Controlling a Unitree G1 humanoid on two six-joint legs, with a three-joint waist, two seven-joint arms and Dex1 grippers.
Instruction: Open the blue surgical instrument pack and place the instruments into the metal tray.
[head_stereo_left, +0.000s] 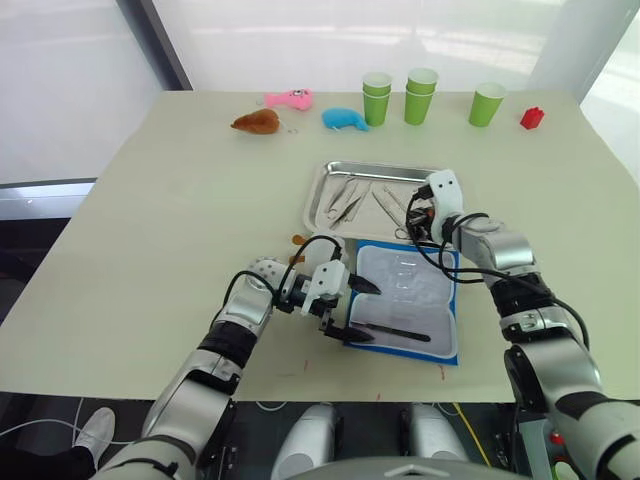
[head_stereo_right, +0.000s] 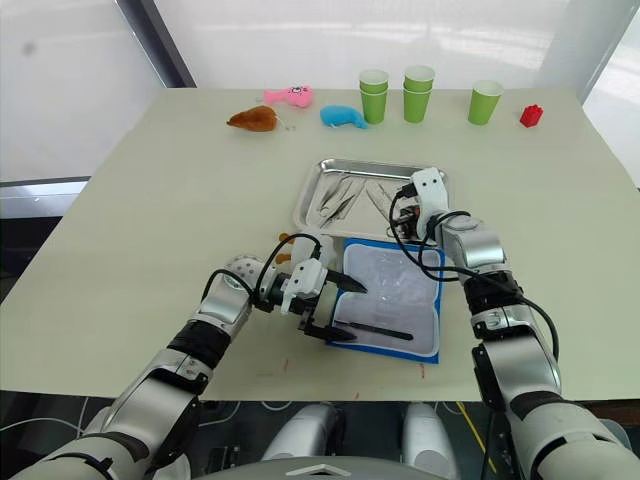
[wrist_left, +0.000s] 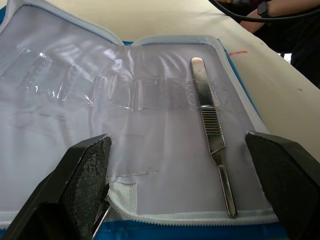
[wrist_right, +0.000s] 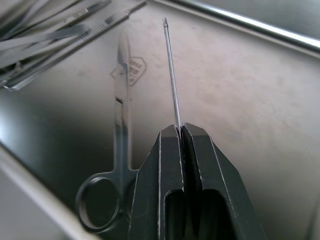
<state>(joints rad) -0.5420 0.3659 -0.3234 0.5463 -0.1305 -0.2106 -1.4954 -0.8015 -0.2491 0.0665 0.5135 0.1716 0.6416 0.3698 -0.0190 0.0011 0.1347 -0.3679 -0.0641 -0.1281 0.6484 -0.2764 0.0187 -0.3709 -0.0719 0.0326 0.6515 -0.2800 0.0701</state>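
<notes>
Head view: the blue surgical instrument pack lies open on the table just below the metal tray, which already holds several instruments. The left gripper sits low at the pack's near-left corner, fingers spread wide. The right gripper reaches over the tray's near-right corner.

Left wrist view: one flat steel handle remains on the pale lining, lying between the two spread fingers but much closer to the right-hand one, its thin end toward the zip edge. To lift it well, the gripper should probably shift sideways until the handle sits midway, then close across the ribbed section, where grip looks best.

Right wrist view: the right gripper's fingers are pressed together, pinching a thin probe that points straight out beyond the fingertips over the tray floor. Scissors lie just beside the fingers. Lowering the probe until nearly flat before letting go should keep it from bouncing.
</notes>
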